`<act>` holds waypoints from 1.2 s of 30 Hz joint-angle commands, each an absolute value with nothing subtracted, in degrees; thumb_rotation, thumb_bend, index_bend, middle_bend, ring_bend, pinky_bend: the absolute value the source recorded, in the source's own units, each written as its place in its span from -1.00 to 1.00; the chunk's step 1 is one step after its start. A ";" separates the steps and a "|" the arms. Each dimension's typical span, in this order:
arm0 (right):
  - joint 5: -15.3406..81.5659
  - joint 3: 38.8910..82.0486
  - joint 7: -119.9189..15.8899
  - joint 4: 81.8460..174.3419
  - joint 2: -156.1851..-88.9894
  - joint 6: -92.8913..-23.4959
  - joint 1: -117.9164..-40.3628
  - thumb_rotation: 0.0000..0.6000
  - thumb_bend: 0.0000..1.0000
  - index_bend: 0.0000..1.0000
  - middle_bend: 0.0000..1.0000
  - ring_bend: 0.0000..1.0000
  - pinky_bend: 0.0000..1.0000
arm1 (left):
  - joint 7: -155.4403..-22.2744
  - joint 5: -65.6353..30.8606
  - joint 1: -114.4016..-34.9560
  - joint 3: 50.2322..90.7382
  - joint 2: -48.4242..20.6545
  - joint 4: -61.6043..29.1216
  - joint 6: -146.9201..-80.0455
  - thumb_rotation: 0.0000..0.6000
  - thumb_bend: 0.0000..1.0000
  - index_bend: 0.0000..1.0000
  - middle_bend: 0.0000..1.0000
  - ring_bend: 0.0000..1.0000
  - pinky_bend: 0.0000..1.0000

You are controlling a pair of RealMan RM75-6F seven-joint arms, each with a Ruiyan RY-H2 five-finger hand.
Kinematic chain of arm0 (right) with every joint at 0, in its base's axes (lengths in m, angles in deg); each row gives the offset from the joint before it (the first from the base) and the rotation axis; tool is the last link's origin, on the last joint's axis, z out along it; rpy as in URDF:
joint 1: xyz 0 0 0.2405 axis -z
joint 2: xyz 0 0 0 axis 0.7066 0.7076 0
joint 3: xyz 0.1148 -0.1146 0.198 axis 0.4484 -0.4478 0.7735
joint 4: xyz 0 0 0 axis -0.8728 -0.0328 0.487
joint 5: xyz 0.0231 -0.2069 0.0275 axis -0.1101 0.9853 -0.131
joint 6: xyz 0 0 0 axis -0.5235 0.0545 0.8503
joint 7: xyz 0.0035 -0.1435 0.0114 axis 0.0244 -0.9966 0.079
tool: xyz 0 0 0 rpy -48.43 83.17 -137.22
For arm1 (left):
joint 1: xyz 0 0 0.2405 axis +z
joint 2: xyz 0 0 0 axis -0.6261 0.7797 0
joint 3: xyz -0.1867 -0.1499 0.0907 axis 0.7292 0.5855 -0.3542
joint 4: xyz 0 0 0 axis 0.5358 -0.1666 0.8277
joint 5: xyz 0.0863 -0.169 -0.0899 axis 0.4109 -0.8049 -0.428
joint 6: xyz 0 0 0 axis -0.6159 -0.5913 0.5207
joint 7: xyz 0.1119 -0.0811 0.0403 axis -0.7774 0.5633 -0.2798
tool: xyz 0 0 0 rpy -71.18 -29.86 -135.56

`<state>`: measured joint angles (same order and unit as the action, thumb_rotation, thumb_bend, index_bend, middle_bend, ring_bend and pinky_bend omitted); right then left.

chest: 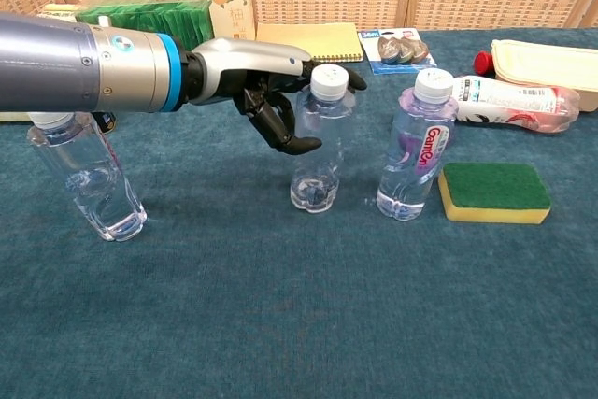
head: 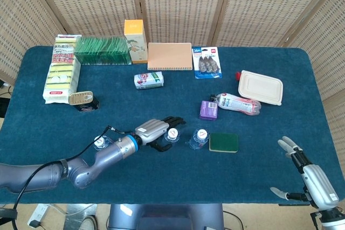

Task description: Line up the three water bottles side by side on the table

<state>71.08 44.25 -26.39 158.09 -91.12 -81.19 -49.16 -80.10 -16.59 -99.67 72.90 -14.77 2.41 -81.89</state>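
Three clear water bottles with white caps stand near the table's front. The left bottle (chest: 89, 179) (head: 100, 143) stands apart from the others, partly behind my left forearm. The middle bottle (chest: 318, 151) (head: 172, 134) stands upright on the cloth, close to the pink-labelled right bottle (chest: 416, 151) (head: 199, 137). My left hand (chest: 271, 91) (head: 161, 127) hovers just left of the middle bottle's neck, fingers spread and off the plastic, one reaching behind the cap. My right hand (head: 307, 179) hangs open by the table's front right corner, holding nothing.
A green and yellow sponge (chest: 493, 192) lies right of the bottles. Behind them lie a fallen pink-labelled bottle (chest: 509, 100), a purple box (head: 208, 110) and a lidded food container (head: 261, 86). Notebook (head: 170, 56), packets and sponge packs line the back and left.
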 commanded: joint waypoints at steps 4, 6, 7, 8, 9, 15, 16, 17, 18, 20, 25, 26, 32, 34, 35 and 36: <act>71.19 44.22 -26.64 158.16 -91.06 -81.20 -49.13 1.00 -1.00 -0.95 -0.95 -0.87 -0.57 | -80.03 -16.11 -98.85 73.25 -14.05 3.61 -83.36 1.00 -0.28 -1.00 -1.00 -1.00 -0.57; 71.28 44.20 -26.72 158.22 -91.06 -81.26 -49.09 1.00 -1.00 -0.95 -0.95 -0.87 -0.57 | -79.50 -15.81 -98.51 73.41 -13.59 4.17 -83.47 1.00 -0.30 -1.00 -1.00 -1.00 -0.58; 71.32 44.18 -26.75 158.23 -91.05 -81.29 -49.07 1.00 -1.00 -0.95 -0.95 -0.87 -0.57 | -79.23 -15.70 -98.40 73.46 -13.26 4.49 -83.35 1.00 -0.30 -1.00 -1.00 -1.00 -0.58; 71.32 44.18 -26.77 158.24 -91.04 -81.31 -49.05 1.00 -1.00 -0.95 -0.95 -0.87 -0.57 | -78.98 -15.66 -98.34 73.50 -12.91 4.80 -83.11 1.00 -0.30 -1.00 -1.00 -1.00 -0.58; 71.32 44.18 -26.80 158.26 -91.03 -81.33 -49.04 1.00 -1.00 -0.95 -0.95 -0.87 -0.57 | -78.87 -15.65 -98.33 73.49 -12.65 4.99 -82.91 1.00 -0.31 -1.00 -1.00 -1.00 -0.58; 71.54 44.08 -26.92 158.49 -90.88 -81.43 -48.96 1.00 -1.00 -0.95 -0.95 -0.87 -0.57 | -78.47 -16.75 -98.57 73.31 -10.96 6.08 -81.08 1.00 -0.31 -1.00 -1.00 -1.00 -0.58; 71.59 44.06 -26.87 158.47 -90.89 -81.49 -48.93 1.00 -1.00 -0.95 -0.95 -0.86 -0.57 | -78.39 -16.85 -98.53 73.31 -10.78 6.22 -81.01 1.00 -0.32 -1.00 -1.00 -1.00 -0.58; 71.61 44.05 -26.88 158.45 -90.89 -81.53 -48.91 1.00 -1.00 -0.95 -0.95 -0.87 -0.57 | -78.34 -16.91 -98.51 73.30 -10.59 6.36 -80.91 1.00 -0.32 -1.00 -1.00 -1.00 -0.58; 71.71 44.02 -26.81 158.46 -90.89 -81.52 -48.93 1.00 -1.00 -0.95 -0.95 -0.87 -0.57 | -78.07 -17.49 -98.65 73.12 -10.06 6.62 -79.96 1.00 -0.32 -1.00 -1.00 -1.00 -0.57; 71.80 44.01 -26.81 158.44 -90.88 -81.50 -48.97 1.00 -1.00 -0.95 -0.95 -0.87 -0.57 | -77.86 -18.30 -99.06 73.09 -9.57 6.72 -78.81 1.00 -0.32 -1.00 -1.00 -1.00 -0.54; 71.95 43.98 -26.61 158.45 -90.75 -81.78 -48.89 1.00 -1.00 -0.95 -0.95 -0.86 -0.57 | -78.12 -18.88 -99.31 73.17 -9.73 6.38 -79.02 1.00 -0.32 -1.00 -1.00 -1.00 -0.52; 71.91 43.97 -26.52 158.40 -90.75 -81.83 -48.84 1.00 -1.00 -0.95 -0.95 -0.86 -0.57 | -78.40 -18.70 -99.18 73.17 -9.81 6.37 -79.63 1.00 -0.32 -1.00 -1.00 -1.00 -0.54; 72.01 43.92 -26.22 158.32 -90.65 -81.88 -48.85 1.00 -1.00 -0.95 -0.95 -0.86 -0.57 | -78.86 -17.04 -97.53 73.79 -9.69 7.12 -83.95 1.00 -0.39 -1.00 -1.00 -1.00 -0.65; 72.15 43.86 -26.30 158.38 -90.62 -81.92 -48.83 1.00 -1.00 -0.95 -0.95 -0.86 -0.57 | -78.54 -16.59 -97.01 73.99 -8.74 7.89 -84.48 1.00 -0.40 -1.00 -1.00 -1.00 -0.65; 72.23 43.83 -26.35 158.41 -90.60 -81.95 -48.81 1.00 -1.00 -0.95 -0.95 -0.86 -0.57 | -78.36 -16.33 -96.72 74.06 -8.16 8.36 -84.69 1.00 -0.41 -1.00 -1.00 -1.00 -0.65; 72.30 43.80 -26.40 158.46 -90.58 -81.97 -48.79 1.00 -1.00 -0.95 -0.95 -0.86 -0.57 | -78.16 -16.03 -96.41 74.13 -7.52 8.87 -84.92 1.00 -0.41 -1.00 -1.00 -1.00 -0.65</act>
